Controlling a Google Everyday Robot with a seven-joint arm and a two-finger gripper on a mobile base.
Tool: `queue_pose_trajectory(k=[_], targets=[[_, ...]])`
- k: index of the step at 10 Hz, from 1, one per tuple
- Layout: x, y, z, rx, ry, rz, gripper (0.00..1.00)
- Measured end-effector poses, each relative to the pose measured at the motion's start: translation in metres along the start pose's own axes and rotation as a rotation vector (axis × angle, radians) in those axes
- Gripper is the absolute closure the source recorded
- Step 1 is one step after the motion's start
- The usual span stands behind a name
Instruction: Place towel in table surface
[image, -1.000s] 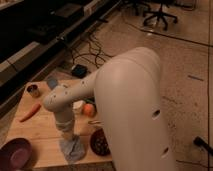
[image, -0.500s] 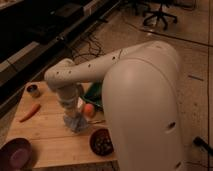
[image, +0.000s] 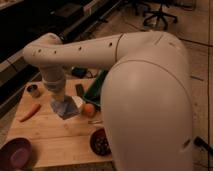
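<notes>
Camera view: gripper (image: 60, 99) above wooden table (image: 55, 136); clamped tight on bunched towel (image: 65, 108); orange (image: 89, 109) just beside.

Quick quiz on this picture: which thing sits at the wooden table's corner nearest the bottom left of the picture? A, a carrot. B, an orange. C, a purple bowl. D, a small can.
C: the purple bowl fills that corner of the table, while the tool is farther back, over the table's middle, right at the towel.
</notes>
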Motion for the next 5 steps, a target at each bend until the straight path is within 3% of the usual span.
queue_pose_trajectory(k=[3,5], targets=[[0.002,-0.007,-0.035,0.045,-0.043,-0.001,1.00],[-0.003,-0.001,-0.035,0.023,-0.085,-0.013,1.00]])
